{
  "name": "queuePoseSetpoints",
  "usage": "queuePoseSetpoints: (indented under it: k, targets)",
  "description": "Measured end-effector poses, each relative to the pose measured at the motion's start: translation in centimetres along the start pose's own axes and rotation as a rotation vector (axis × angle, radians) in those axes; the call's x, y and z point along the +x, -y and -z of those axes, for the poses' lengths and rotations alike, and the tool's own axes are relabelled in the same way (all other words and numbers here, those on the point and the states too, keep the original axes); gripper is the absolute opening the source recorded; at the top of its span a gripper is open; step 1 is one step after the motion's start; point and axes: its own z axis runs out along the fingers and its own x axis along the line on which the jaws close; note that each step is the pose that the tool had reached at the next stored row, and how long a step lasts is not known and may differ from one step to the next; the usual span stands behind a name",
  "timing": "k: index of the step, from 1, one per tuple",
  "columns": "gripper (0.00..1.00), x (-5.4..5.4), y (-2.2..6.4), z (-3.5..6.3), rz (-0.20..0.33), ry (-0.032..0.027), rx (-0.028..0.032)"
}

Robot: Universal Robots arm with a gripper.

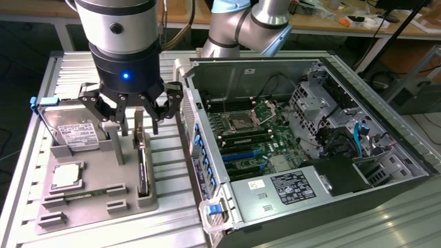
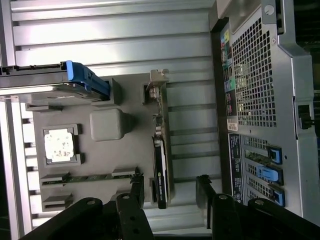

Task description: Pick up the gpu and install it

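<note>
On the left of the counter (image 1: pixel 172 227), a grey holder (image 1: pixel 82 201) keeps the gpu (image 1: pixel 142 165) standing on its thin edge. Its long side runs far to near. The tool (image 1: pixel 140 124) hangs open just above it, one finger each side. The computer case (image 1: pixel 331 206) sits right.

Arm (image 1: pixel 117 23): silver-grey cylindrical links, pale blue joint cap (image 1: pixel 231 5), small dark round port on the wrist link. Gripper (image 1: pixel 140 124): glossy black barrel body, one blue light (image 1: pixel 125 76) lit, black linkage fingers (image 1: pixel 102 107) with visible pivot pins.
</note>
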Motion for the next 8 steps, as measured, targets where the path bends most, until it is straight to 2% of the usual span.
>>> queuePoseSetpoints:
  k: [8]
  targets:
    - [0.54,0.02,0.14,-1.01,0.000,0.0001,-0.0001]
